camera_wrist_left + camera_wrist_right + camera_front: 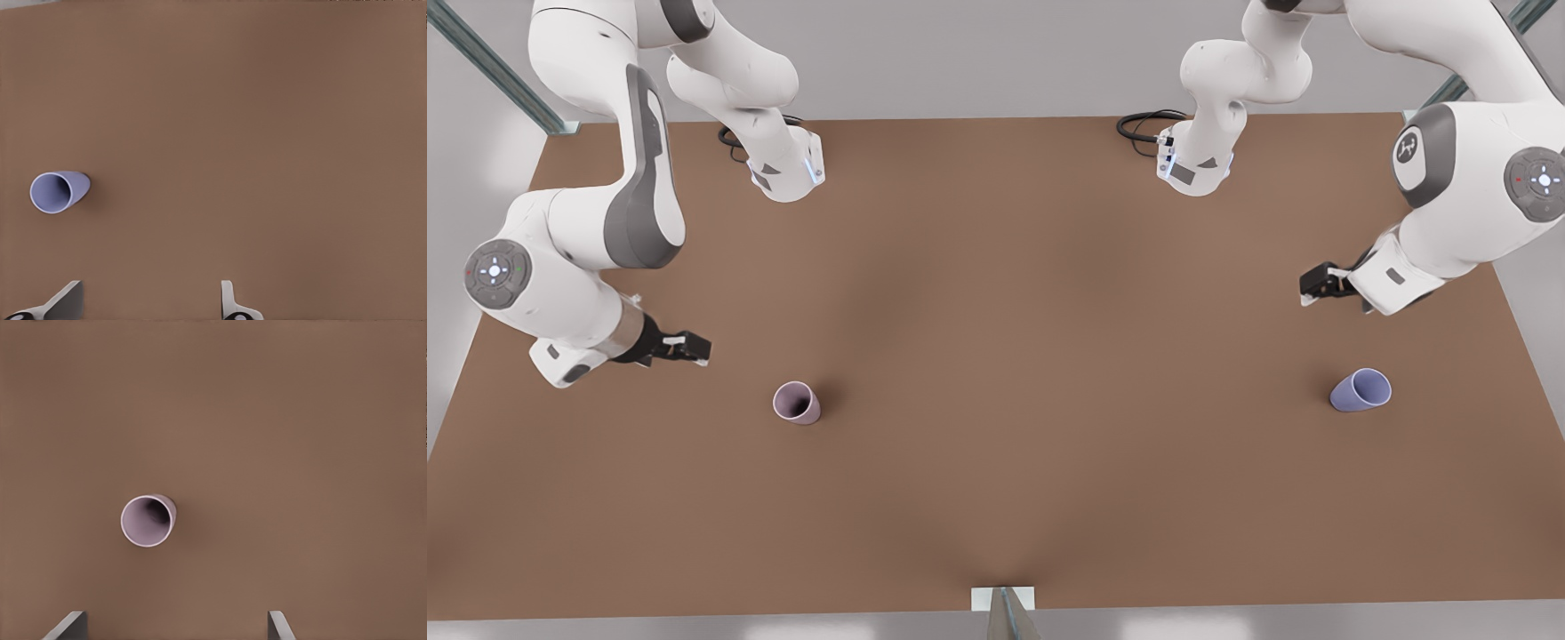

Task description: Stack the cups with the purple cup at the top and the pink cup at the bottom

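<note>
Your left gripper (1316, 286) hangs open over the table (996, 498) at the front view's right, just behind the purple cup (1360, 389) and holding nothing; its fingertips (230, 297) show spread wide in the left wrist view, with the purple cup (59, 192) off to one side rather than between them. Your right gripper (694, 347) hangs open and empty too, at the front view's left, near the pink cup (797, 403); in the right wrist view the pink cup (148, 520) stands out in front of the spread fingertips (70, 623). Both cups stand upright, mouths up, well apart at opposite ends of the table. Nothing is stacked, so I'd call this the approach step, before any grasp. Next move as I read it: shift the left gripper sideways until the purple cup is centred between the fingers, come down around its wall, close, lift, and carry it across to set into the pink cup. The right arm can wait, or steady the pink cup.
</note>
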`<state>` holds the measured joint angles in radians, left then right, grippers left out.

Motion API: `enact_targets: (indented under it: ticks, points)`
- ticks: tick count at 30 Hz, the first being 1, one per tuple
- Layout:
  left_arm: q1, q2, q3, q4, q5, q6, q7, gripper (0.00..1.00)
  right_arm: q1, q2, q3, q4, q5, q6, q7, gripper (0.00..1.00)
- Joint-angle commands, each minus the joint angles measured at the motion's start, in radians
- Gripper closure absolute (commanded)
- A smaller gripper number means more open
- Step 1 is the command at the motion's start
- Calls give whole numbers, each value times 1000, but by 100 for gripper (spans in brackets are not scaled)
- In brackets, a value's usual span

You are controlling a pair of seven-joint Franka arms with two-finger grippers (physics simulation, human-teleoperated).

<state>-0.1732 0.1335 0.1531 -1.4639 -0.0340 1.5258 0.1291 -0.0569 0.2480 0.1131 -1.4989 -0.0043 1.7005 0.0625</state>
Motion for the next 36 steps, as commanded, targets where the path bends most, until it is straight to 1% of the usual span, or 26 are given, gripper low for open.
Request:
enact_targets:
  ticks: [1, 3, 5, 6, 9, 12, 15, 18, 21, 25, 32, 36]
  points:
    - [0, 0, 2, 0, 2, 51, 50, 0, 2, 0, 0, 2, -2, 50, 30, 0]
    - [1, 9, 3, 0, 5, 45, 50, 0, 3, 4, 0, 2, 0, 51, 31, 0]
    - [1, 32, 57, -18, 3, 31, 63, 0, 3, 4, 0, 2, 0, 51, 31, 0]
    - [1, 34, 80, -33, -1, -16, 63, 0, 5, 4, 2, 2, 0, 53, 31, 0]
    - [1, 37, 78, -35, -4, -23, 63, 0, 5, 19, 2, -4, 3, 74, 31, 0]
    - [1, 49, 79, -35, -4, -21, 63, 0, 5, 83, 2, -7, 0, 185, 31, 0]
    - [1, 49, 80, -38, -4, -24, 63, 0, 5, 149, 0, -12, -2, 220, 31, 0]
    - [1, 44, 80, -39, -4, -42, 63, 0, -4, 260, -1, -26, -2, 324, 31, 0]
    - [1, 29, 77, -30, -4, -55, 63, 0, 28, 263, 8, -110, 4, 384, 31, 0]
    - [1, 37, 80, -29, 6, -47, 61, 0, 45, 212, 25, -204, 6, 383, 30, 0]
    - [1, 43, 82, -29, 6, -39, 61, 0, 31, 287, 23, -207, 6, 429, 30, 0]
    - [1, 43, 82, -29, 6, -38, 61, 0, 35, 286, 23, -273, 6, 485, 28, 0]
